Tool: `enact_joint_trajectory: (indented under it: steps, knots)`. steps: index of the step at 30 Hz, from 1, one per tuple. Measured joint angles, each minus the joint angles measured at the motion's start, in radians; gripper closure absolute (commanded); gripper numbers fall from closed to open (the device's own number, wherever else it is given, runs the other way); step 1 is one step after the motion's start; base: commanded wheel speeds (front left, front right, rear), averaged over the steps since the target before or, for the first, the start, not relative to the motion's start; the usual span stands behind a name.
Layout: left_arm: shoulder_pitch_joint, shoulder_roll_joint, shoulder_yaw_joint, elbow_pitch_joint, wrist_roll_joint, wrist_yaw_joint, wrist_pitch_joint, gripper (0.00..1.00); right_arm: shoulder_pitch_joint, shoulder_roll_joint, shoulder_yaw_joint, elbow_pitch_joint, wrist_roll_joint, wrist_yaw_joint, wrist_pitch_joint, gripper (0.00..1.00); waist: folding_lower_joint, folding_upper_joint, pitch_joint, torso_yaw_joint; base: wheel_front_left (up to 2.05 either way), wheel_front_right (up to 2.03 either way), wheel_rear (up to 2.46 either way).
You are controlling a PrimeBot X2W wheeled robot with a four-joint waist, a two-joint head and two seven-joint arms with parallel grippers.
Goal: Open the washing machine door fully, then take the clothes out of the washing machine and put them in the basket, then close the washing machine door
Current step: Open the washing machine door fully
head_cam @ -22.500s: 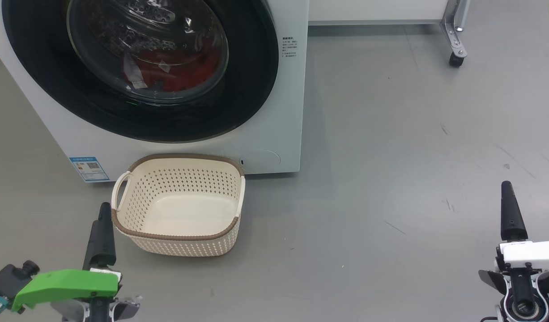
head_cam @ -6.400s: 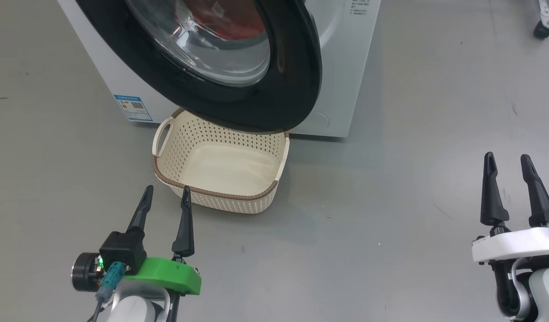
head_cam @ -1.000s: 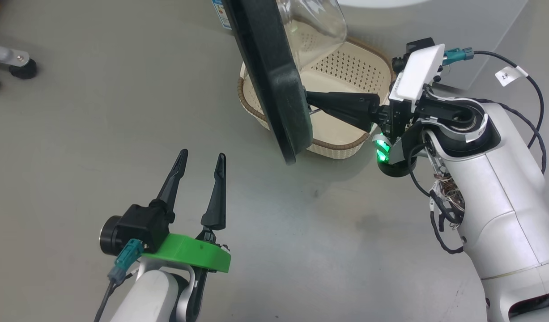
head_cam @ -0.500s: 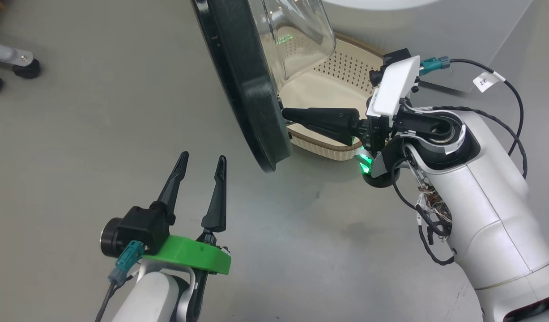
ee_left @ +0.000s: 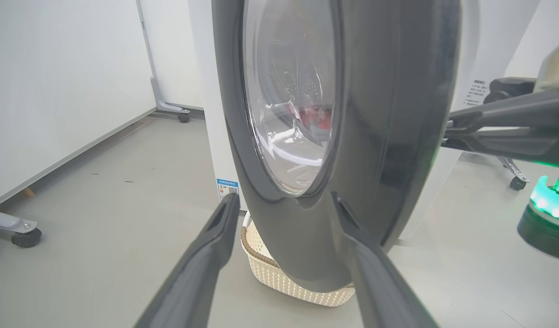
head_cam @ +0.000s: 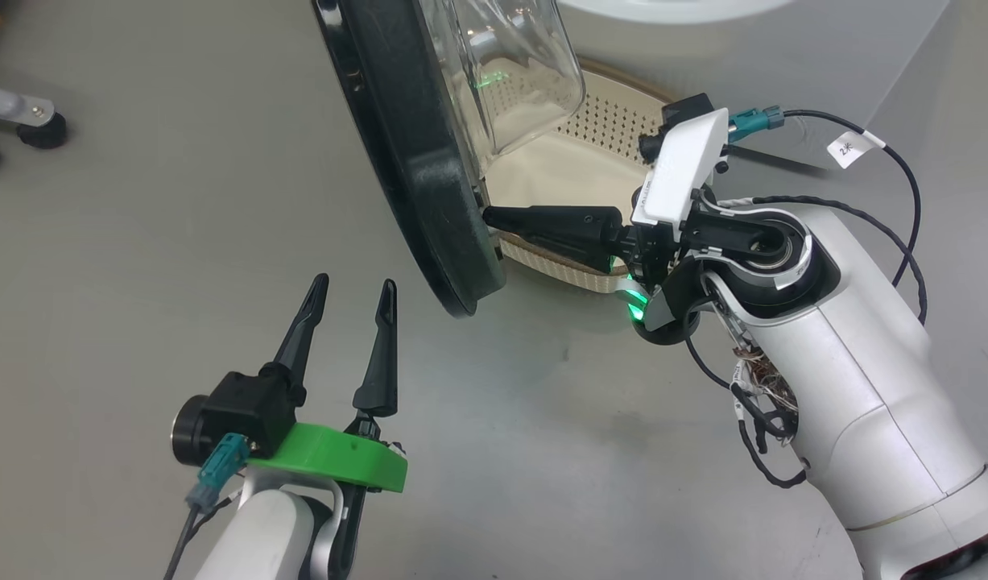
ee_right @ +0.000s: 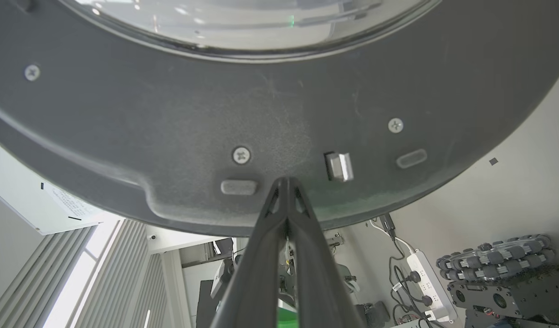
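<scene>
Now touches the inside of the big round black-rimmed glass door (head_cam: 413, 161) with the tips of the shut, empty right hand (head_cam: 489, 214). Holds the left hand (head_cam: 354, 282) wide open, empty, near the door's outside, with the door swung out over the holey cream plastic basket (head_cam: 606, 121).

The left pincer (head_cam: 354, 282) had long, tapered black fingers, a bright green bracket (head_cam: 332, 461) and a teal plug (head_cam: 224, 470). Behind the right pincer (head_cam: 489, 214), a glossy white forearm (head_cam: 848, 403) trailed black cables (head_cam: 910, 193), one with a white tag (head_cam: 849, 147).
</scene>
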Motion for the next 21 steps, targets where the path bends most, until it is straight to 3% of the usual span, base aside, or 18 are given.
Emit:
enact_joint_trajectory:
  steps: [8, 10, 15, 21]
  knots:
    - [0.002, 0.0, 0.046, 0.014, 0.019, 0.0, 0.0, 0.0, 0.001, -0.003, -0.02, -0.019, -0.03, 0.0, -0.047, 1.0, 0.0, 0.0, -0.026, -0.033, 0.0, 0.0, 0.0]
    - [0.002, 0.0, 0.055, 0.018, 0.024, 0.0, 0.0, 0.0, 0.001, -0.031, -0.039, -0.044, -0.062, 0.003, -0.08, 1.0, 0.0, 0.0, -0.04, -0.049, 0.0, 0.0, 0.0]
    - [0.002, 0.0, 0.074, 0.024, 0.039, 0.0, 0.0, 0.0, 0.007, -0.105, -0.066, -0.072, -0.151, 0.061, -0.154, 1.0, 0.0, 0.0, -0.068, -0.079, 0.0, 0.0, 0.0]
    - [0.007, 0.0, 0.105, 0.039, 0.056, 0.0, 0.0, 0.0, 0.046, -0.201, -0.06, -0.117, -0.32, 0.153, -0.262, 1.0, 0.0, 0.0, -0.107, -0.117, 0.0, 0.0, 0.0]
